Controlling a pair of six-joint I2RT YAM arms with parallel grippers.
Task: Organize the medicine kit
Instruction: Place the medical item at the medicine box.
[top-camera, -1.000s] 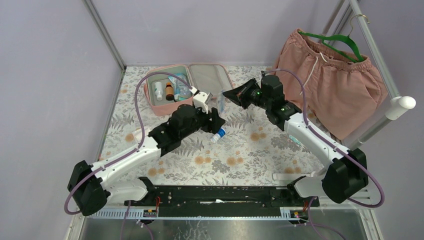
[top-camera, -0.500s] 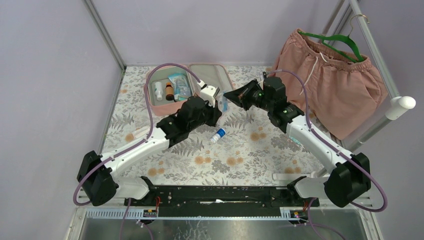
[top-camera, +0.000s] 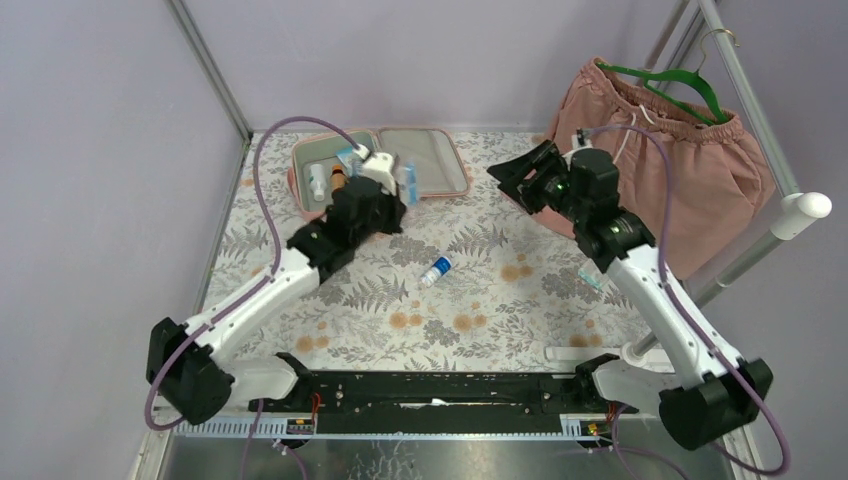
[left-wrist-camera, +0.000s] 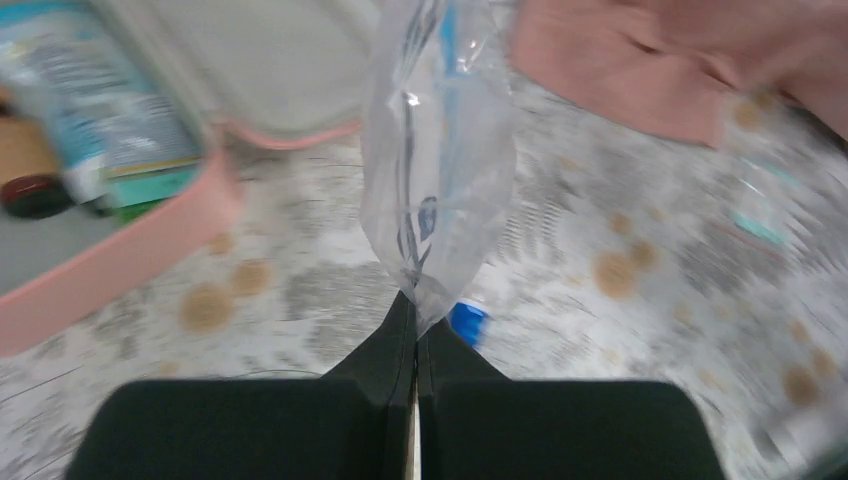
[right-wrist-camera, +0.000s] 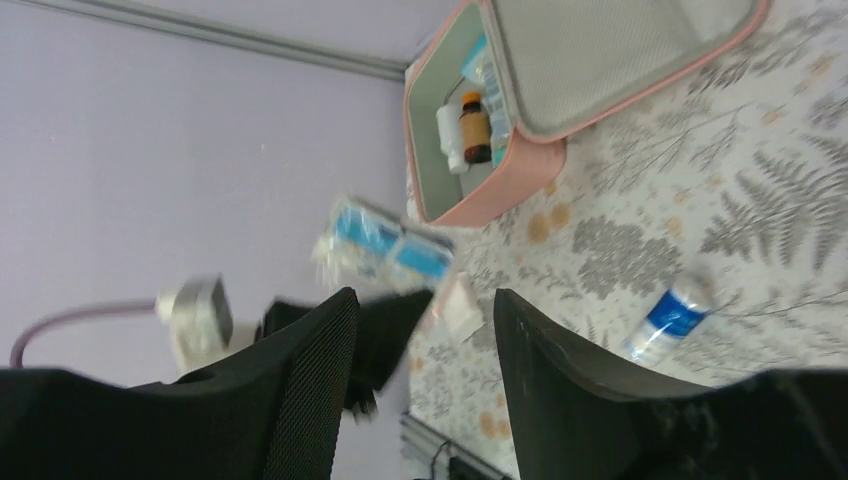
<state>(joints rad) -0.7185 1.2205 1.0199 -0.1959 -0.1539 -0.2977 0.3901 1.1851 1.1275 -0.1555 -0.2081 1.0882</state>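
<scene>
The left fingers (left-wrist-camera: 385, 345) pinched the clear packet (left-wrist-camera: 435, 170), seemingly limp and slippery, by its edge near the soft medicine kit (right-wrist-camera: 490, 197). The right fingers (right-wrist-camera: 310, 370) stood apart, empty.

White links (top-camera: 250, 305); black joints (top-camera: 185, 370); purple cables (top-camera: 259, 185)

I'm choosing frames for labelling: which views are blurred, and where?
Top external: largely sharp, evenly lit. Left wrist: floral tablecloth and medicine kit motion-smeared; the clear packet pinched in the left gripper is fairly crisp. Right wrist: that packet and the small bottle are smeared, the kit sharper.
</scene>
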